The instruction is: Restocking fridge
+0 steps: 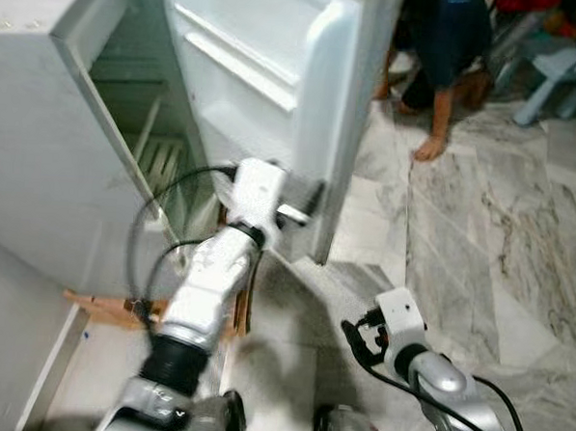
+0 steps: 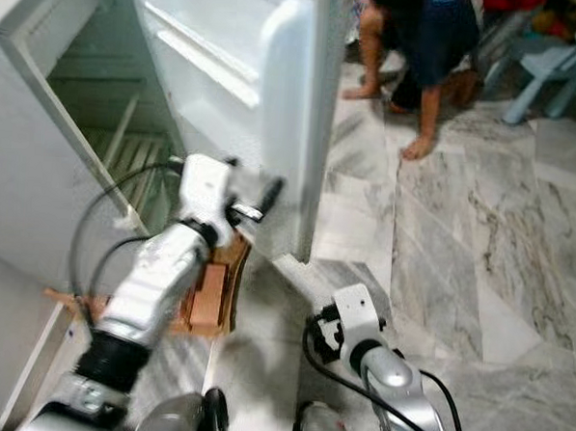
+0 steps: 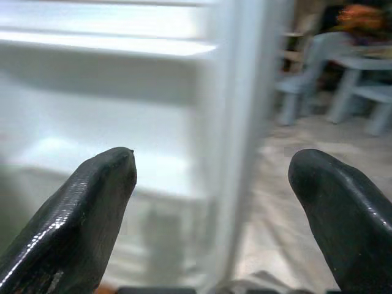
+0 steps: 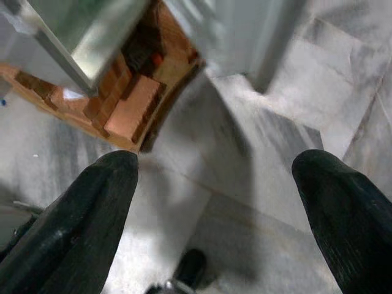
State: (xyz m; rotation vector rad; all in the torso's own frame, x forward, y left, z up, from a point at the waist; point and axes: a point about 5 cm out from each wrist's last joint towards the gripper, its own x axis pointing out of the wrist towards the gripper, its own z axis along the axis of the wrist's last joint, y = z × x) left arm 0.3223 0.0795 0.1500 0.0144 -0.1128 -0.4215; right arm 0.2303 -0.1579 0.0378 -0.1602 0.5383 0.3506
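Restocking looks barely begun, as far as I can judge: the fridge [image 1: 42, 116] stands with its door [image 1: 276, 80] swung wide, which is the one step that seems done, yet neither gripper holds anything to put in, and no food or bottle can be seen near the fridge. The left gripper [image 1: 303, 205] is raised right at the door's lower inner edge, its two black fingers [image 3: 79, 220] spread apart with the door's edge between them, gripping nothing. The right gripper [image 1: 354, 340] hangs low over the marble floor [image 1: 480, 245], below and to the side of the door, and it too is spread wide and empty. So fetching goods and placing them on the shelves all appears left to do. The head views give the fridge's open cabinet with its pale slatted shelf [image 1: 160, 161] and a person [image 1: 442, 50] crouched on the floor beyond the door; the left wrist view adds the door's moulded inner racks up close; the right wrist view gives a closer look at the brick-coloured wooden base [image 4: 131, 104] under the fridge's bottom corner
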